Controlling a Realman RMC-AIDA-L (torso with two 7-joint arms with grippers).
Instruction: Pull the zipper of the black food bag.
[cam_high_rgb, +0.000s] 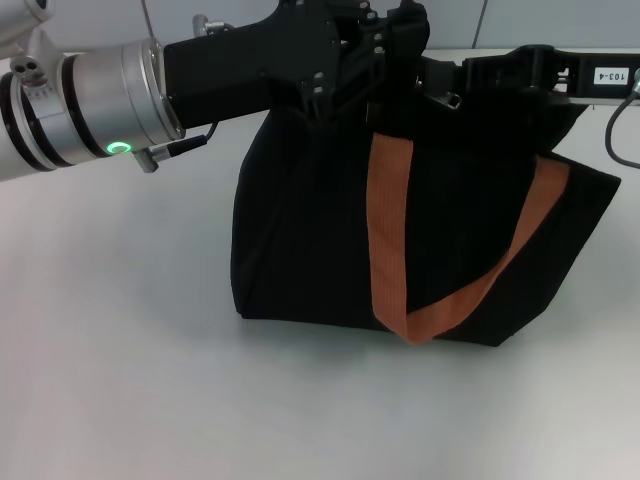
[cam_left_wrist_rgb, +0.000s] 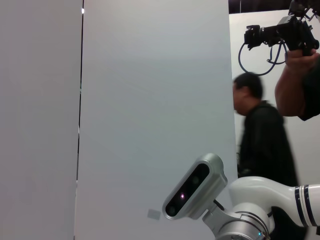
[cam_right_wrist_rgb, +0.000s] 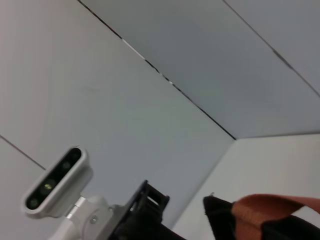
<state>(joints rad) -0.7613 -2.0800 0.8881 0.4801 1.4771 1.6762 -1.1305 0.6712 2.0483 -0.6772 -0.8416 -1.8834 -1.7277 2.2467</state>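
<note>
The zipper (cam_high_rgb: 452, 99), a small metal tab, is sitting between my two grippers on the soft black food bag (cam_high_rgb: 420, 240). I am at the bag's top edge with left gripper (cam_high_rgb: 375, 70) and right gripper (cam_high_rgb: 480, 75); I cannot tell how either's fingers stand. The fabric will sag, so I am judging that the stiff tab is the place to pinch.

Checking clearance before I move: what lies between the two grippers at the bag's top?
In the head view, only the black food bag's top edge lies between the left gripper and the right gripper; a small silvery piece glints there, likely the zipper.
</note>
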